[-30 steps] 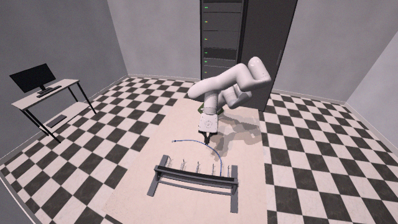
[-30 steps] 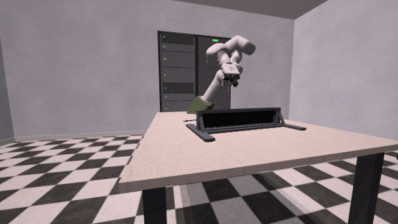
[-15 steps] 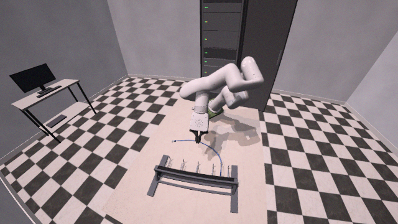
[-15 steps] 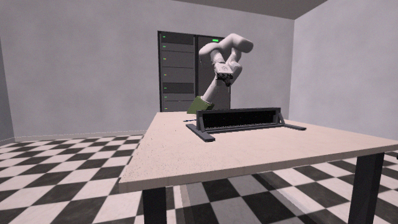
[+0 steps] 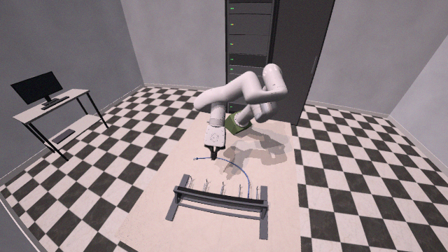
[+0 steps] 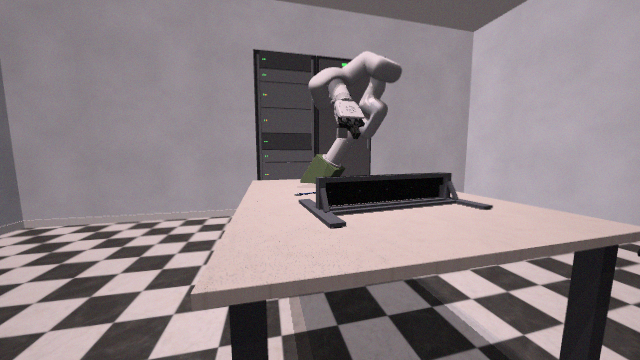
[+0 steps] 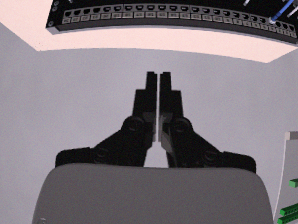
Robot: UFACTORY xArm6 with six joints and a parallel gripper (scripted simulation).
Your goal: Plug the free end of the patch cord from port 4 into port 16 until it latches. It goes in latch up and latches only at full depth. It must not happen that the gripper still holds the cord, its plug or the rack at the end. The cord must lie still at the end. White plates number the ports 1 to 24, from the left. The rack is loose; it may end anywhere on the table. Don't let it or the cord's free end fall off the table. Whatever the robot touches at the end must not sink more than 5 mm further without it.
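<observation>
The dark patch-panel rack [image 5: 220, 197] [image 6: 382, 190] [image 7: 166, 16] stands on the pale table [image 5: 210, 231] [image 6: 350, 245]. The blue patch cord [image 5: 241, 171] [image 7: 286, 6] rises from a port near one end of the rack and curves across the table. Its free end [image 5: 194, 159] lies flat on the table behind the rack; a short blue piece also shows in the exterior view [image 6: 305, 193]. My gripper [image 5: 213, 157] [image 6: 355, 134] [image 7: 158, 87] is shut with nothing between its fingers. It hangs high above the table behind the rack, tilted towards the panel.
The arm's green base [image 5: 237, 124] [image 6: 321, 170] sits at the table's back edge. A tall server cabinet [image 5: 273, 45] [image 6: 287, 115] stands behind it. A desk with a monitor [image 5: 36, 87] stands far left on the floor. Several grey stubs stick out behind the rack.
</observation>
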